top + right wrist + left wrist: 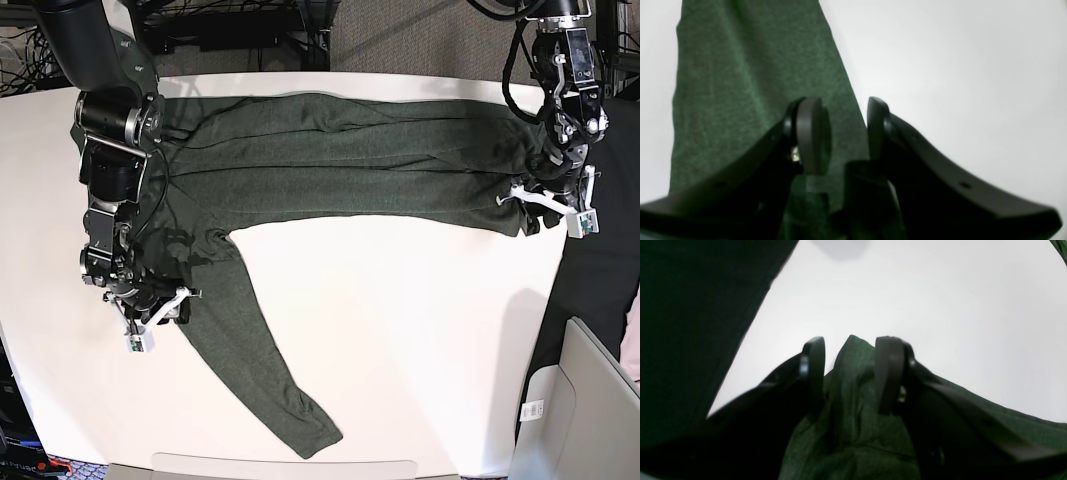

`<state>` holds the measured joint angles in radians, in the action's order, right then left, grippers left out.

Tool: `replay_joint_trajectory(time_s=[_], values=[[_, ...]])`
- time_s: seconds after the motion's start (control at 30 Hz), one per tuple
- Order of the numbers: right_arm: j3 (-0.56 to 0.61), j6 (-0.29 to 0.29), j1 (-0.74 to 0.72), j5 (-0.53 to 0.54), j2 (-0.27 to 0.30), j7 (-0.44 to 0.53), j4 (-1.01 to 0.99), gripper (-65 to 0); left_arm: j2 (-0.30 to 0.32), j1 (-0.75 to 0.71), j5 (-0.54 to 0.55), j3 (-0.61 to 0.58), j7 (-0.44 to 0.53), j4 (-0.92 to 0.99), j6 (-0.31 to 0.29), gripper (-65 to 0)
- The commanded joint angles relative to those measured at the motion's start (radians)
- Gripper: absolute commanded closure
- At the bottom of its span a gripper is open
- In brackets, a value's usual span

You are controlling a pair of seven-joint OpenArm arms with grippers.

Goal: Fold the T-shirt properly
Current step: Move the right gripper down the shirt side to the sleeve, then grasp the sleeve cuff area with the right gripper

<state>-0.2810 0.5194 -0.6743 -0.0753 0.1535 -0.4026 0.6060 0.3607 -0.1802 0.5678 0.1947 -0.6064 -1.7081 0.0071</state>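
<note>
In the left wrist view, the left end effector was part open over a bunched fold of the T-shirt, white counter beyond it.

In the right wrist view, the right end effector straddled the shirt's edge, fabric between its fingers.

In the base view, the T-shirt lay spread along the counter's far side, one sleeve trailing toward the near edge. The left end effector was at its right end and the right end effector at its left side.
</note>
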Motion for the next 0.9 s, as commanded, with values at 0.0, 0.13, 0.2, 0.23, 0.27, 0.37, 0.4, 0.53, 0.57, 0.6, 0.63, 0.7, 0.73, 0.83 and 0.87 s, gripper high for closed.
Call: replay_joint_trajectory(time_s=[0.0, 0.13, 0.2, 0.23, 0.27, 0.37, 0.4, 0.53, 0.57, 0.6, 0.63, 0.7, 0.73, 0.83, 0.87], values=[[0.002, 0.011, -0.008, -0.005, -0.001, -0.049, 0.004, -21.7, 0.016, 0.008, 0.002, 0.007, 0.019, -0.031, -0.003, -24.1], [0.002, 0.098, -0.005, -0.002, -0.016, -0.072, 0.007, -9.3, 0.016, 0.008, 0.002, 0.007, 0.019, -0.040, -0.003, -24.1], [0.002, 0.153, -0.008, -0.002, -0.021, -0.100, 0.007, -2.5, 0.016, 0.008, 0.002, 0.007, 0.019, -0.040, -0.003, -24.1], [0.002, 0.175, -0.009, -0.002, -0.022, -0.112, 0.009, -1.5, 0.016, 0.008, 0.002, 0.007, 0.019, -0.040, -0.003, -24.1], [0.002, 0.179, -0.011, -0.002, -0.025, -0.129, 0.024, -1.4, 0.016, 0.006, 0.002, 0.007, 0.019, -0.040, -0.003, -24.1], [0.002, 0.179, 0.012, -0.002, -0.048, -0.166, 0.111, -1.3, 0.016, 0.006, 0.002, 0.007, 0.019, -0.040, -0.003, -24.1], [0.002, 0.179, 0.028, -0.001, -0.053, -0.178, 0.157, -1.3, 0.016, 0.006, 0.002, 0.007, 0.019, -0.040, -0.003, -24.1], [0.001, 0.179, 0.095, 0.088, -0.059, -0.249, 0.338, -1.3, 0.016, 0.006, 0.002, 0.007, 0.024, -0.040, -0.003, -24.1], [0.001, 0.179, 0.110, 0.130, -0.058, -0.275, 0.377, -1.3, 0.016, 0.006, 0.002, 0.007, 0.024, -0.040, -0.003, -24.1], [0.001, 0.179, 0.127, 0.185, -0.058, -0.309, 0.415, -1.3, 0.016, 0.006, 0.002, 0.007, 0.024, -0.040, -0.003, -24.1], [0.001, 0.179, 0.141, 0.234, -0.058, -0.336, 0.446, -1.3, 0.016, 0.006, 0.002, 0.007, 0.026, -0.040, -0.003, -24.1], [0.002, 0.179, 0.166, 0.346, -0.056, -0.427, 0.509, -1.3, 0.016, 0.006, 0.002, 0.007, 0.027, -0.040, -0.003, -24.1], [0.002, 0.179, 0.176, 0.397, -0.056, -0.476, 0.536, -1.3, 0.016, 0.006, 0.002, 0.007, 0.027, -0.040, -0.003, -24.1], [0.004, 0.179, 0.206, 0.529, -0.062, -0.626, 0.613, -1.3, 0.013, 0.006, 0.002, 0.007, 0.027, -0.040, -0.003, -24.0], [0.004, 0.179, 0.221, 0.570, -0.064, -0.660, 0.647, -1.3, 0.013, 0.006, 0.002, 0.007, 0.027, -0.039, -0.003, -24.0]])
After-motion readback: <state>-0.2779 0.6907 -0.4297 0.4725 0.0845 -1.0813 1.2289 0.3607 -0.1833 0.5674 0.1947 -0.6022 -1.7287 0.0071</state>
